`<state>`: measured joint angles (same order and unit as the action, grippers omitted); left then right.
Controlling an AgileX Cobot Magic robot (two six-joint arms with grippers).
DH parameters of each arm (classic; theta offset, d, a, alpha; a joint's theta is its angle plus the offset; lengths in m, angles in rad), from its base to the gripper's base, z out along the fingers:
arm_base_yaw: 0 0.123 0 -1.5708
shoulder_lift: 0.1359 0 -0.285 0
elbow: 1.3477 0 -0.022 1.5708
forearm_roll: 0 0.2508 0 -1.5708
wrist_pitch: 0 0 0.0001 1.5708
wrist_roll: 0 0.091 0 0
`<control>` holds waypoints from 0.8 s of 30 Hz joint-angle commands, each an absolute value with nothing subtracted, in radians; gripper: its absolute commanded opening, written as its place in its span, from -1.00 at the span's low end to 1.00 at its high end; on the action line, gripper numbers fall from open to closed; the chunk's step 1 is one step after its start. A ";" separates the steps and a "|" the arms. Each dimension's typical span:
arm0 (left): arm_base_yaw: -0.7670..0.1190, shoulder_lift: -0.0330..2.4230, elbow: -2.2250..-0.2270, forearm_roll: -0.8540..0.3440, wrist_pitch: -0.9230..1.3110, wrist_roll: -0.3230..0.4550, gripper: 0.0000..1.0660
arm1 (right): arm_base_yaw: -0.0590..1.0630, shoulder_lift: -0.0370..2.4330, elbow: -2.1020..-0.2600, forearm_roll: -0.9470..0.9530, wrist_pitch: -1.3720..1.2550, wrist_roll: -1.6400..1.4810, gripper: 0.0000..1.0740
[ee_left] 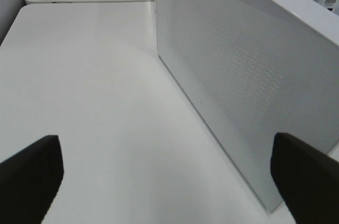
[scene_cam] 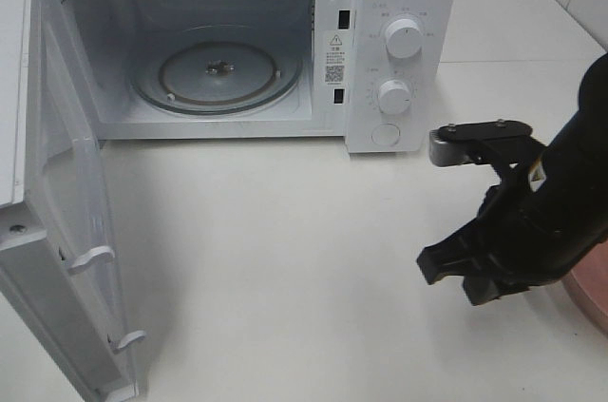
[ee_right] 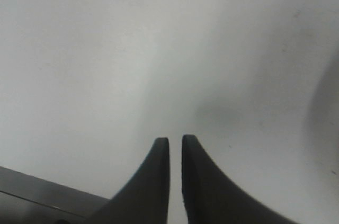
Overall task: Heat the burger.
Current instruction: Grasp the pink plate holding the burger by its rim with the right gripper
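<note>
The burger is out of view in all three views. The white microwave (scene_cam: 399, 3) stands at the back with its door (scene_cam: 57, 231) swung wide open to the left. Its glass turntable (scene_cam: 218, 69) is bare. My right gripper (scene_cam: 445, 265) hovers low over the white table at the right, in front of the microwave's control panel. In the right wrist view its fingertips (ee_right: 161, 152) are nearly together with only a thin slit, and nothing is between them. My left gripper (ee_left: 167, 181) stands wide open over bare table, beside a white perforated panel (ee_left: 238, 75) of the microwave.
The rim of a pink round plate (scene_cam: 594, 297) shows at the right edge, partly behind my right arm. Two knobs (scene_cam: 404, 39) sit on the microwave's front. The open door juts toward the table's front left.
</note>
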<state>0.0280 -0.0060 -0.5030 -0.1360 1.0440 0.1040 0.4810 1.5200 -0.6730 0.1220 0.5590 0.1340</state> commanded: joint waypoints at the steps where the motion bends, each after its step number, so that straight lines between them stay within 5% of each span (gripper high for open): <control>1: 0.030 -0.024 -0.499 -0.142 1.037 0.097 0.87 | 0.417 1.444 -0.673 0.022 0.665 0.123 -0.71; 8: 0.030 -0.024 -0.499 -0.142 1.037 0.097 0.87 | 0.321 1.359 -0.673 -0.084 0.708 0.116 -0.39; 10: 0.030 -0.024 -0.499 -0.142 1.037 0.097 0.87 | 0.273 1.348 -0.673 -0.127 0.721 0.116 -0.02; 11: 0.030 -0.024 -0.499 -0.142 1.037 0.097 0.87 | 0.273 1.348 -0.673 -0.127 0.721 0.116 -0.02; 13: 0.030 -0.024 -0.499 -0.142 1.037 0.097 0.87 | 0.237 1.353 -0.673 -0.157 0.710 0.116 0.57; 16: 0.030 -0.024 -0.499 -0.142 1.037 0.097 0.87 | 0.230 1.363 -0.673 -0.162 0.680 0.116 0.81; 24: 0.030 -0.024 -0.499 -0.142 1.037 0.097 0.87 | 0.230 1.440 -0.673 -0.181 0.619 0.120 0.76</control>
<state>0.0280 -0.0060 -0.5030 -0.1360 1.0440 0.1040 0.2370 1.4120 -0.6730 -0.1580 0.6420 0.1270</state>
